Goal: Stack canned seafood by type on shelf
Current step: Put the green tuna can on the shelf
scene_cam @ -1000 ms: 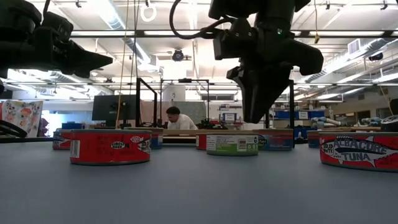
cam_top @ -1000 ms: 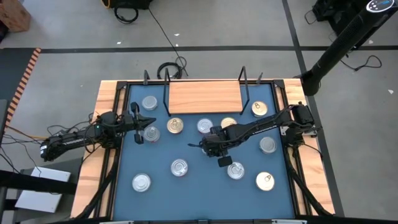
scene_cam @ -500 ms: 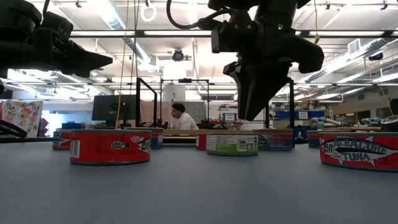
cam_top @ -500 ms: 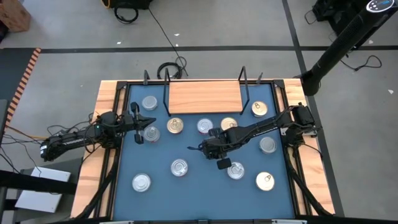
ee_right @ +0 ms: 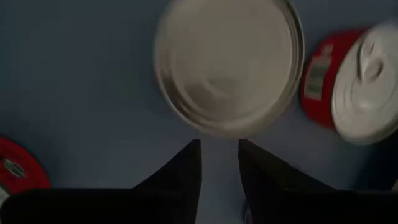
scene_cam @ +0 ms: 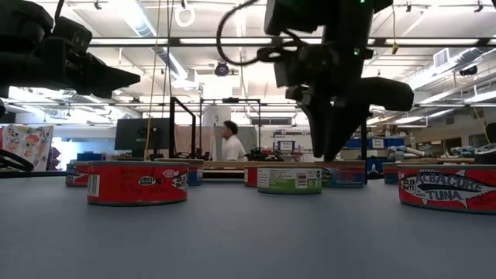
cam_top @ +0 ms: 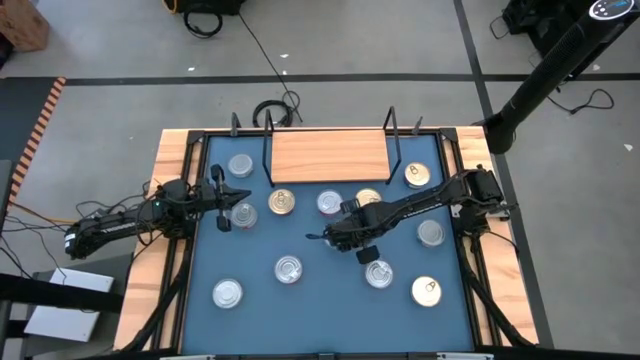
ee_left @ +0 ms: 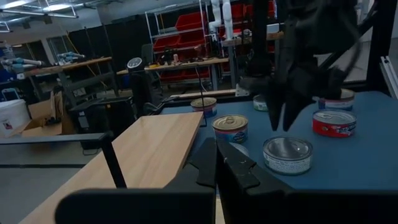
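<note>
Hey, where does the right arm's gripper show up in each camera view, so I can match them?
High view: the right gripper is mid-table, in front of the shelf.
Low view: right gripper hangs right of centre, pointing down; shelf behind.
Left wrist view: right gripper upper right, above the tins; shelf at left.
Right wrist view: right gripper at bottom centre, fingers open, silver tin ahead; no shelf.
Shared landmark: the shelf.
</note>
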Robot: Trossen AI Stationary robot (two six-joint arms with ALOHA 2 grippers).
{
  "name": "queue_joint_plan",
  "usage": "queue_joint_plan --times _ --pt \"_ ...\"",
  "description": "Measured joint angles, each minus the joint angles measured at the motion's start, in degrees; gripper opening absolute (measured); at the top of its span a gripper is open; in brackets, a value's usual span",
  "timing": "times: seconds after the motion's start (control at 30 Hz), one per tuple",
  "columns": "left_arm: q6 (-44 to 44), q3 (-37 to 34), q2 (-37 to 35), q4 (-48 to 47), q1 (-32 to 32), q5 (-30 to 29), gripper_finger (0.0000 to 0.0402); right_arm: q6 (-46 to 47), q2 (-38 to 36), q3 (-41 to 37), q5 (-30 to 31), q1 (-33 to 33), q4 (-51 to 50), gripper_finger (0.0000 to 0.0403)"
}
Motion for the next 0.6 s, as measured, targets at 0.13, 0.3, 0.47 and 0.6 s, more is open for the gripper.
queue_joint_plan --times 0.13,0.3,0.47,0.6 --pt "0.0 0.0 0.0 0.0 0.0 0.0 0.0005 2.7 0.2 0.0 -2.9 -2.2 0.5 0.0097" --pt "0.0 0.0 0.0 -0.3 0.0 0.0 0.0005 5.5 0.2 0.0 -7.1 -4.3 0.9 0.0058" --pt "0.0 0.0 0.0 -0.9 0.0 0.0 0.0005 6.4 0.2 -1.3 -11.7 -4.8 2.4 0.0022" --pt "-0.1 0.0 0.0 -0.9 0.0 0.0 0.0005 5.7 0.1 -2.0 -17.4 -4.0 5.4 0.0007"
